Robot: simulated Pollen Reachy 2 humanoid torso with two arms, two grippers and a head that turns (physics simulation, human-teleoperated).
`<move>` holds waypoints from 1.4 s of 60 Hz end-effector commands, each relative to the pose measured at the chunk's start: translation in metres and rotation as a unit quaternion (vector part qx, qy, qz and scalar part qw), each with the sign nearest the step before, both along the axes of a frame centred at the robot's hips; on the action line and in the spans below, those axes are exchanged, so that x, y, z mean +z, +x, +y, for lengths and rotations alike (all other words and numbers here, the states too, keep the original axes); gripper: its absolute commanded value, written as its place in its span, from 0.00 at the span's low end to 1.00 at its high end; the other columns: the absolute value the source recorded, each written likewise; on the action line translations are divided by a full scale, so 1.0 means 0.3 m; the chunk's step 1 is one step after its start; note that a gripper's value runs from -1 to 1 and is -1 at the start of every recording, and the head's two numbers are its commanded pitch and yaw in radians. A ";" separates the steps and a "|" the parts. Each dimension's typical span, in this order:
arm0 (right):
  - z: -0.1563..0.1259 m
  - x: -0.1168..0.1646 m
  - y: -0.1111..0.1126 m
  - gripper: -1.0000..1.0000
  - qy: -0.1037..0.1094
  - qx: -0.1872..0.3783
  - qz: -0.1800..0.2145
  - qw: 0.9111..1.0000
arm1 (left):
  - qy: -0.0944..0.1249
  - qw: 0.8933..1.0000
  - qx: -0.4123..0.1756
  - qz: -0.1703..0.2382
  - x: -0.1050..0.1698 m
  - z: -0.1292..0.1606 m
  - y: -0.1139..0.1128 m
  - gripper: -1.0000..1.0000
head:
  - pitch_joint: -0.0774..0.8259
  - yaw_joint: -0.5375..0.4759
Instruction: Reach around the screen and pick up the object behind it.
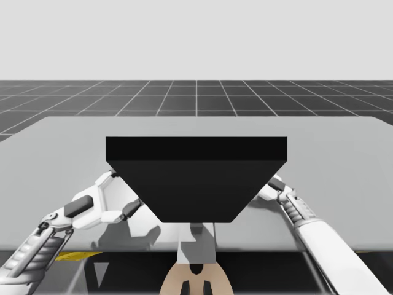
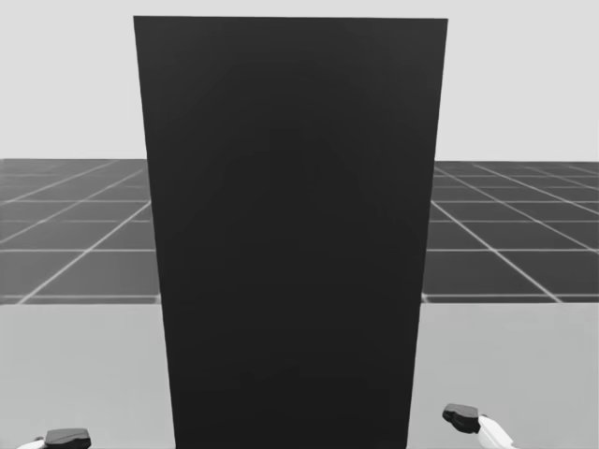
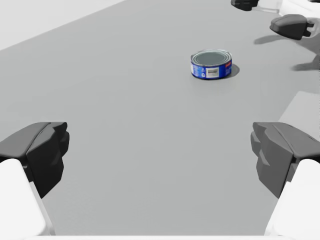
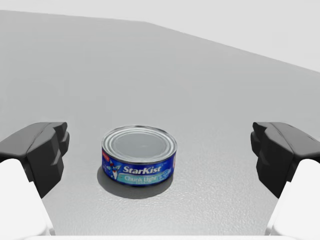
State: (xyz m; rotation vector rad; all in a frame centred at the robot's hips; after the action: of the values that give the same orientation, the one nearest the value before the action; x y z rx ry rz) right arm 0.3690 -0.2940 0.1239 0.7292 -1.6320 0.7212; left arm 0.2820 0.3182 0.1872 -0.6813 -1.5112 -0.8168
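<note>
Screen: there it is, the tall flat matte-black screen (image 2: 290, 234), upright on the smooth pale-grey tabletop (image 2: 84, 374), dead ahead of my head, plain-faced and square-edged.
In the way: the screen stands across the middle of the tabletop. In the high view my left arm (image 1: 92, 206) and right arm (image 1: 307, 221) come up one at each of its sides.
Right tool (image 4: 159, 150): released, dark blocky fingers spread wide, gripping nothing.
Left tool (image 3: 159, 150): released as well, fingers far apart, bare tabletop between them.
Can: here's the prize, a short round blue tin can (image 4: 139, 155) with a bare silver lid, sitting upright on the tabletop. It is just ahead of the right tool, in the lane between its fingers and touching neither. From the left wrist it lies well ahead of the left tool, and past it show the right tool's dark fingers (image 3: 292, 26).
Textures: the can's lid is ringed and shiny, its wall wrapped in a printed blue label. The tabletop is matt and faintly grainy. The tool fingers are dark and faceted on white housings.
Beyond: a dark floor (image 1: 196, 98) ruled with pale grid lines runs off behind the tabletop.
</note>
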 end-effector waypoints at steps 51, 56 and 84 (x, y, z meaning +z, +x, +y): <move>0.245 -0.107 0.215 0.00 -0.047 0.061 0.064 0.995 | 0.015 1.000 0.001 -0.014 -0.017 0.013 -0.028 0.00 | 0.25 0.54; 0.254 -0.114 0.212 0.00 -0.058 0.062 0.067 0.994 | 0.016 1.000 0.002 -0.016 -0.017 0.016 -0.032 0.00 | 0.26 0.54; 0.187 -0.153 0.190 1.00 -0.115 0.011 0.071 0.991 | 0.023 1.000 0.006 -0.019 -0.017 0.016 -0.035 0.00 | 0.26 0.54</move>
State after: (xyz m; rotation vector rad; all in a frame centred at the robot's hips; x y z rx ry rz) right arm 0.4403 -0.2143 0.0968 0.7628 -1.4213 0.8559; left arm 0.2716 0.3231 0.1813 -0.6332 -1.5230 -0.8550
